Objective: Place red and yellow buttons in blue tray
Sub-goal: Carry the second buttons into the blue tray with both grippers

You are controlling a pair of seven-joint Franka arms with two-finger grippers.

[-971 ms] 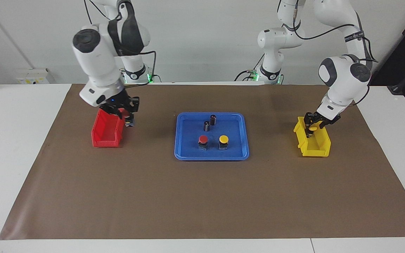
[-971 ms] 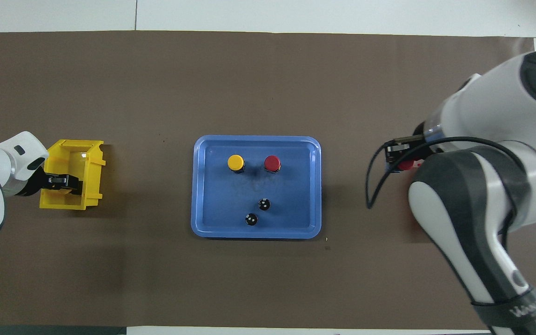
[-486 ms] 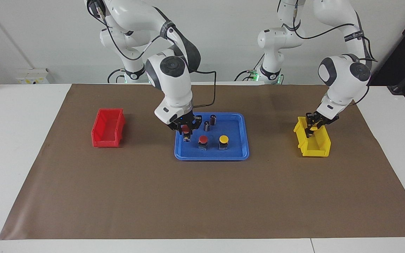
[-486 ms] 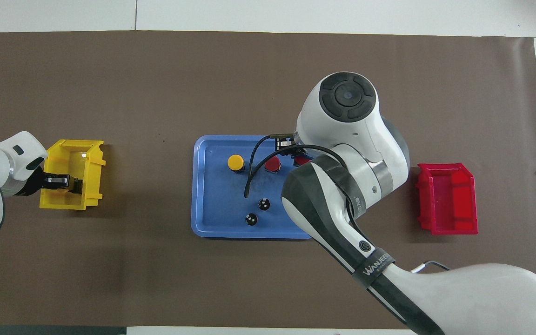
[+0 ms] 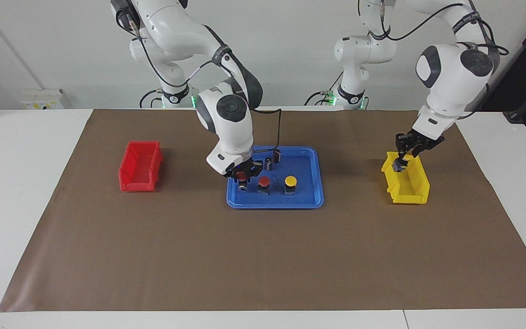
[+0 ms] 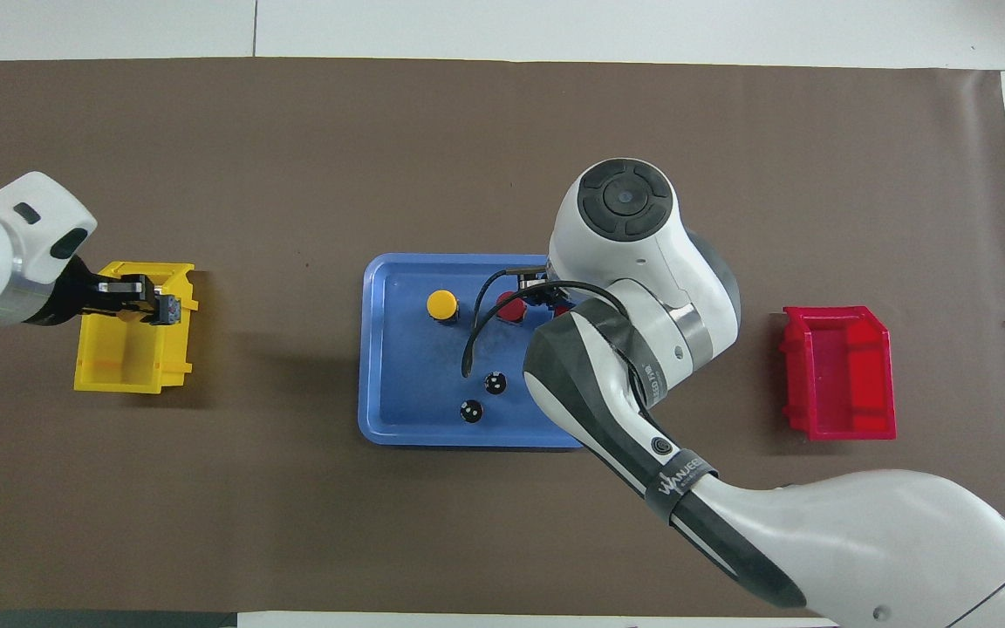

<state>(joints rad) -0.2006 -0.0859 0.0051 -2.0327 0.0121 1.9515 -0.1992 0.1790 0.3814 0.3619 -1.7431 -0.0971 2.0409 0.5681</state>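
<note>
Facing view: both arms carry buttons toward the blue tray (image 5: 311, 198).
Right gripper (image 5: 243, 176) clamps a red button (image 5: 242, 176) low over the tray; left gripper (image 5: 402, 161) grips a yellow button (image 5: 404, 157) above the yellow bin (image 5: 411, 192).

Lighting here is bright and even, coming from above, so shadows stay soft. My right arm (image 5: 226, 114) throws a faint dark patch on the brown mat (image 5: 263, 256) next to the blue tray (image 5: 311, 201), and the red bin (image 5: 139, 167) and yellow bin (image 5: 407, 187) each have a small shadow hugging them. Everything looks sharp, no motion smear. There's a slight sheen on the tray floor and my white shells, nothing blown out.
</note>
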